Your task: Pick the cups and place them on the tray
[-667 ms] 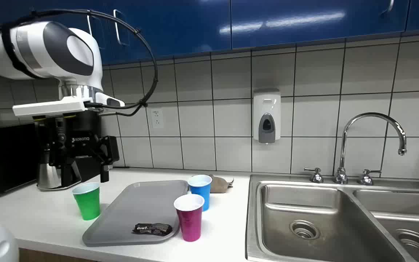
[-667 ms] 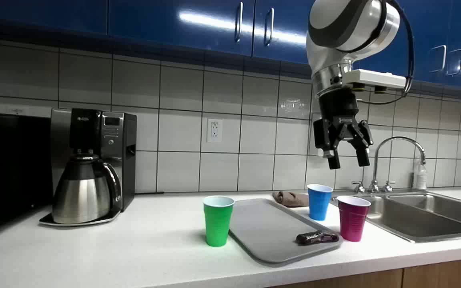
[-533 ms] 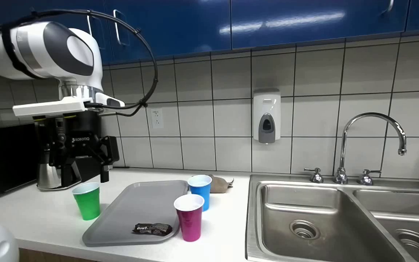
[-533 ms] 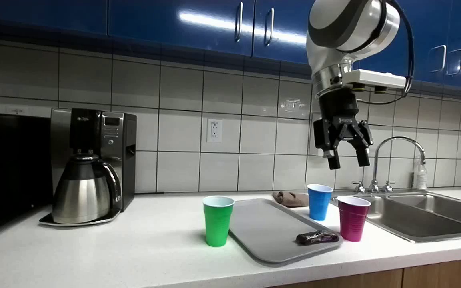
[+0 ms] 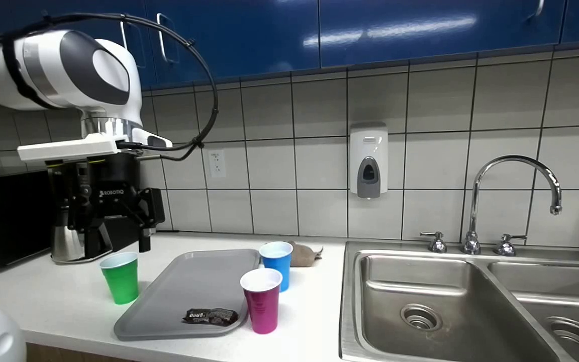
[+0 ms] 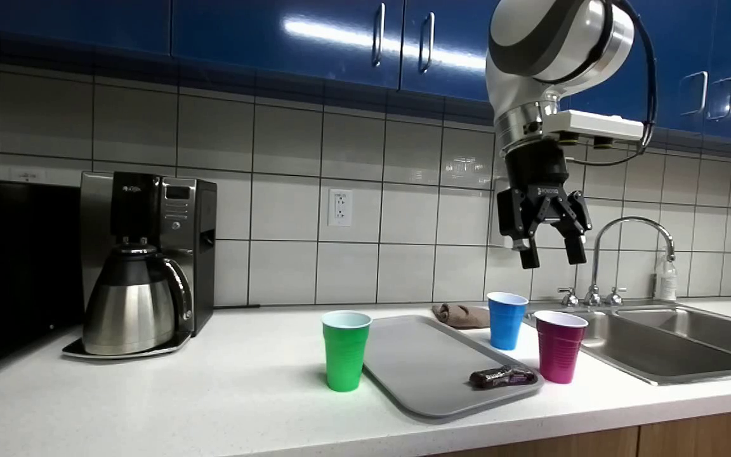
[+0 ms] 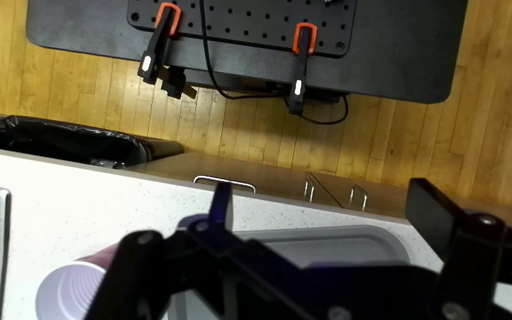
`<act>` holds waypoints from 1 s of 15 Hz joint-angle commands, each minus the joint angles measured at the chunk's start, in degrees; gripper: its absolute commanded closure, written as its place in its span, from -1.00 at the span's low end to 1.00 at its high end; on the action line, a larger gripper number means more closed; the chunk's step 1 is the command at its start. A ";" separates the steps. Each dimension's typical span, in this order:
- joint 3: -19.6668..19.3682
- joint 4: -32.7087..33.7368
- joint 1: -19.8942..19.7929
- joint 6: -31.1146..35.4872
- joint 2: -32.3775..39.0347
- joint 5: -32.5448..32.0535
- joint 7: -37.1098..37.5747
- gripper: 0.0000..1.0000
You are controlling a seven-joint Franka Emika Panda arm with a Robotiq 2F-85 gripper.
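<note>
The green cup stands upright on the counter beside the tray in both exterior views [image 5: 121,281] [image 6: 345,357]. The magenta-purple cup [image 5: 263,307] [image 6: 558,351] stands upright at the tray's opposite side, by a corner, and its rim shows in the wrist view [image 7: 71,291]. The blue cup [image 5: 279,266] [image 6: 506,325] stands upright farther back on that side. The grey tray [image 5: 201,281] [image 6: 422,365] lies between the cups, partly hidden by my fingers in the wrist view [image 7: 349,244]. My gripper [image 5: 117,243] [image 6: 553,255] [image 7: 322,195] is open, empty and well above the counter.
A dark wrapped bar [image 5: 211,316] [image 6: 502,377] lies on the tray. A brown cloth [image 5: 303,255] [image 6: 460,315] lies behind the blue cup. The coffee pot [image 6: 129,317], steel sink [image 5: 350,301] and tall faucet [image 5: 475,201] stand on the counter. Blue cabinets [image 6: 276,44] hang above.
</note>
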 commanded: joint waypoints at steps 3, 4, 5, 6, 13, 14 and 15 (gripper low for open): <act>-0.20 -0.48 0.84 1.59 0.59 0.27 -0.75 -1.00; -0.33 -0.45 0.93 2.66 0.97 0.22 -1.29 -1.00; -0.42 -0.36 1.08 3.60 1.47 0.08 -1.99 -1.00; -0.38 -0.30 1.16 4.56 2.02 -0.14 -2.46 -1.00; -0.22 0.79 1.95 13.37 8.62 -0.45 -6.23 -1.00; -0.19 1.22 2.18 14.46 9.85 -0.38 -6.85 -1.00; -0.15 1.62 2.40 15.53 10.98 -0.36 -7.48 -1.00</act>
